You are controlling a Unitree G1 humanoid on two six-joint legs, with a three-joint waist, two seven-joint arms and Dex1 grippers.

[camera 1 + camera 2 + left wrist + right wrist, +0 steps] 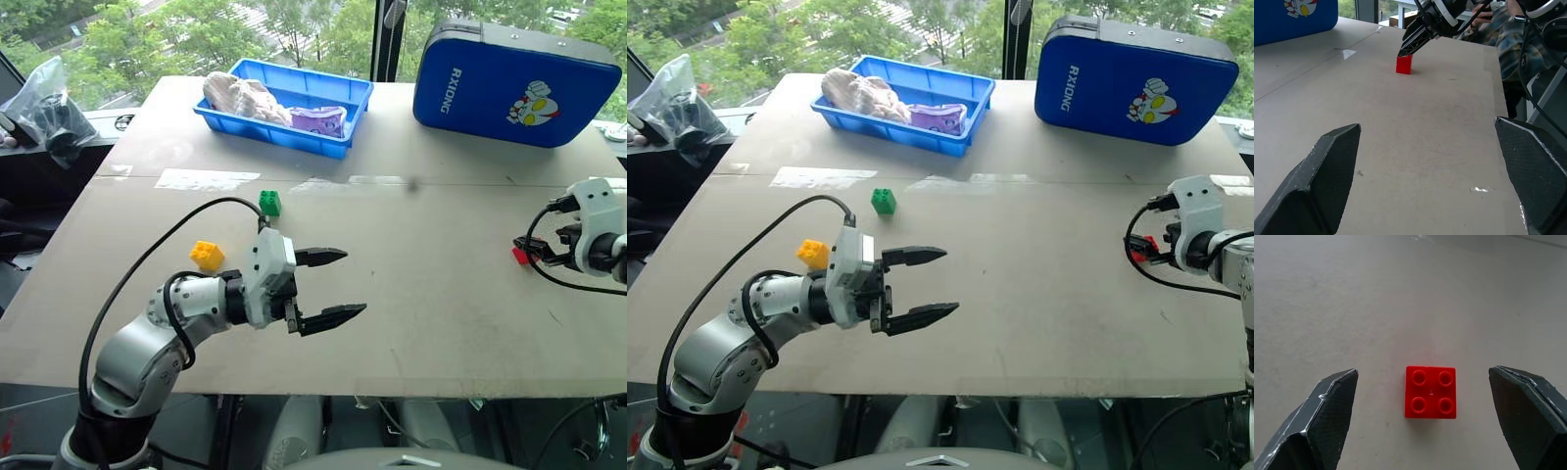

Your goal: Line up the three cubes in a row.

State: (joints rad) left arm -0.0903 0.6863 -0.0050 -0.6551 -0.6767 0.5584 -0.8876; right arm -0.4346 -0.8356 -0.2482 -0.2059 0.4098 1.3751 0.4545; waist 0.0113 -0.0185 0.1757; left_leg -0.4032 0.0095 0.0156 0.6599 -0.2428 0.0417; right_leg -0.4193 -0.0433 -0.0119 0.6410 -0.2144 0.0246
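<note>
Right tool gapes over red cube; table around bare.

You have a pale grey-brown table running out to the windows, with strips of clear tape shining across its seam. At its far edge a blue tray holds a pinkish bundle and a purple item, and well apart to the right stands a blue case printed with a cartoon figure. Off the table's left side you'll see a clear plastic bag with something dark inside.
</note>
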